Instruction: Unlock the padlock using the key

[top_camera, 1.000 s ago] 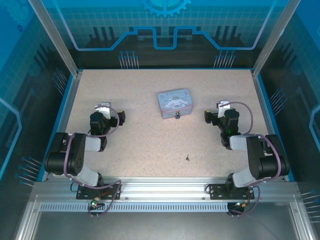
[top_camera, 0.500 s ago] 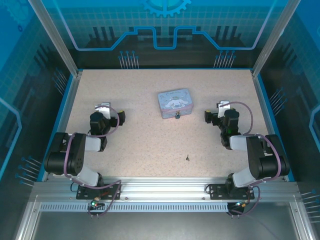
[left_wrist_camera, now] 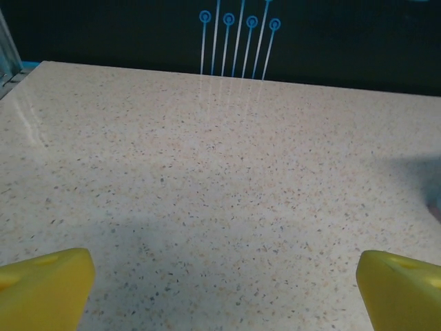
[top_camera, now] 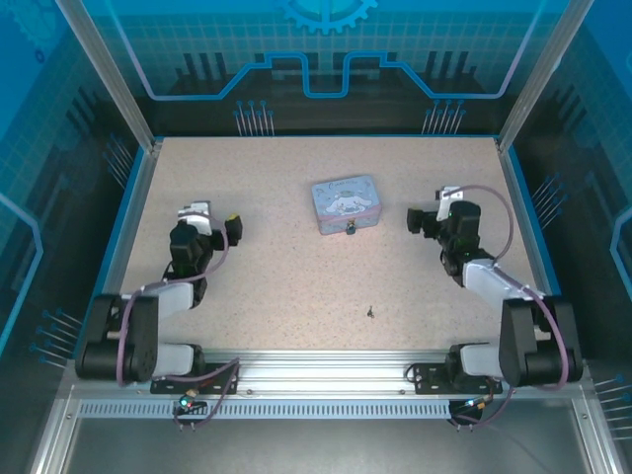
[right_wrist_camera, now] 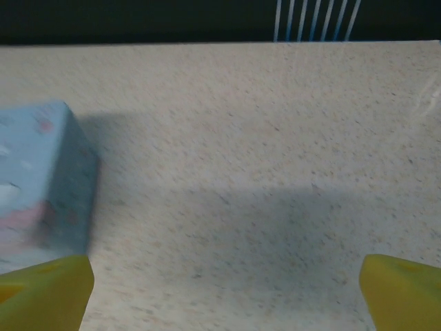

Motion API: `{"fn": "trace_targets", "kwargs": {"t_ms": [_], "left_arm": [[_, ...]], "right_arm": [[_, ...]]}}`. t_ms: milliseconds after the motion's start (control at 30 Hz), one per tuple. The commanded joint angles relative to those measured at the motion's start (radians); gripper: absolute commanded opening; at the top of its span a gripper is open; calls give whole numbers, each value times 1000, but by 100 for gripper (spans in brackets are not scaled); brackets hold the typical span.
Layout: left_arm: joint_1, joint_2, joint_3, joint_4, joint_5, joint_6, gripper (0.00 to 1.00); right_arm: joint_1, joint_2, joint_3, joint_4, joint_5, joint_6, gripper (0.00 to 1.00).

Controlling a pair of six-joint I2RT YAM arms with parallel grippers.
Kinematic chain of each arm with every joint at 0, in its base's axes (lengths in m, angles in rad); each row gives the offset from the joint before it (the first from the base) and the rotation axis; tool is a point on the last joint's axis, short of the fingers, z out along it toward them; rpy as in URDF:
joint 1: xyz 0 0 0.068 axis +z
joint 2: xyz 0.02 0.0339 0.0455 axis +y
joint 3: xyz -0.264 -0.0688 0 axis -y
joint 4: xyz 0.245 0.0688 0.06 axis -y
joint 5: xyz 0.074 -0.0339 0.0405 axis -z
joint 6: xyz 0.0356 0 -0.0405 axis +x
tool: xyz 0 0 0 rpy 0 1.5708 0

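Note:
The tiny dark padlock (top_camera: 350, 228) hangs at the front edge of the pale blue cartoon tin (top_camera: 345, 203), mid-table. Nearer the arms, the thin dark key (top_camera: 370, 311) lies alone on the speckled tabletop. My left gripper (top_camera: 213, 223) is well left of the tin, and in the left wrist view the left gripper (left_wrist_camera: 224, 293) is open over bare table. My right gripper (top_camera: 432, 208) is just right of the tin, also open. In the right wrist view the tin (right_wrist_camera: 38, 179) shows at the left, beside the right gripper (right_wrist_camera: 224, 293), with nothing between the yellow fingertips (right_wrist_camera: 45, 289).
The tabletop (top_camera: 286, 276) is fenced by aluminium posts and blue transparent walls at the back and sides. The arm bases stand on a metal rail (top_camera: 316, 380) along the near edge.
Both arms have raised their grippers a little. The left gripper shifted slightly left and the right gripper went straight up. Tin, padlock and key have not moved.

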Motion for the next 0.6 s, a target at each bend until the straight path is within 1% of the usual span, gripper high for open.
{"fn": "trace_targets", "kwargs": {"t_ms": [0,67,100,200,267,400,467,567], "left_arm": [[-2,-104,131,-373,-12,-169,99],[-4,-117,197,-513,47,-292,99],[-4,-110,220,-547,87,-358,99],[-17,-50,273,-574,250,-487,99],[-52,8,317,-593,298,-528,99],[-142,161,411,-562,401,-608,99],[-188,244,474,-556,434,-637,99],[-257,368,586,-565,455,-654,99]], "right_arm": [[4,-50,88,-255,-193,160,100],[25,-31,113,-257,-266,221,100],[38,-7,133,-266,-293,236,100],[61,99,224,-326,-338,269,100],[61,171,259,-333,-367,295,100],[63,306,364,-311,-436,334,100],[63,371,405,-298,-472,352,100],[64,469,464,-259,-539,378,100]]}}
